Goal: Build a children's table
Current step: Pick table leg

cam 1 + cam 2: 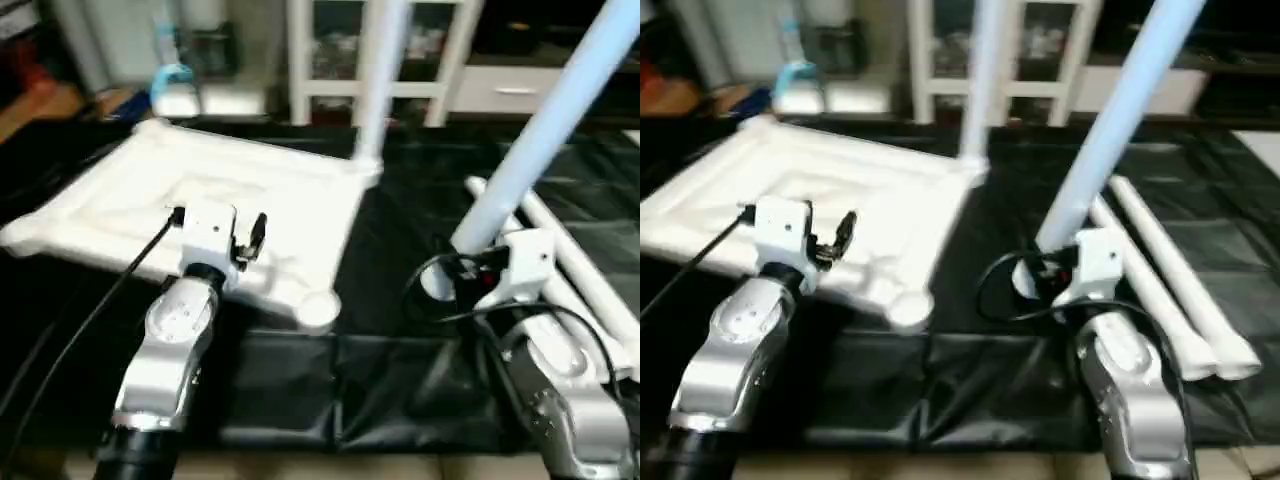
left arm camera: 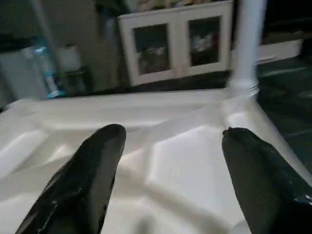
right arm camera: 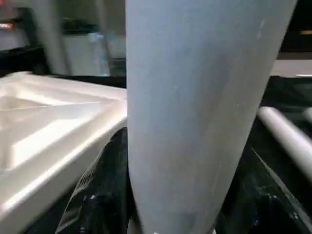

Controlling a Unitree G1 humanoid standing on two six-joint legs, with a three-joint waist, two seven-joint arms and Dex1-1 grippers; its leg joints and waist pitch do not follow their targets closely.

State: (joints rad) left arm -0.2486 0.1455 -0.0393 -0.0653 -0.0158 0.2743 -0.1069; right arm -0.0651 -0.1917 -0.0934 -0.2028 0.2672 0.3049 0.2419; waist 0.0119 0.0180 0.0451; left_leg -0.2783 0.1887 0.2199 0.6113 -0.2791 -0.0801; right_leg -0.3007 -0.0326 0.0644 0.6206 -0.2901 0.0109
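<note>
One tabletop [image 1: 190, 210] lies ribs-up on your black bench [image 1: 400, 400], a leg standing in its far corner. Right pincer [image 1: 1045, 275] pinches a second leg [image 1: 1120, 120], long axis tilted up; the near socket [image 1: 318, 308] lies to its left. Left pincer [image 1: 218, 232] hovers spread over the ribs.

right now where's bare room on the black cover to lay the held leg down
Bare cover lies between the tabletop and the two loose legs, and along the near edge in front of both arms. It is crowded at the right, where those legs lie, and at the tabletop's far corner, where one leg stands upright.
</note>
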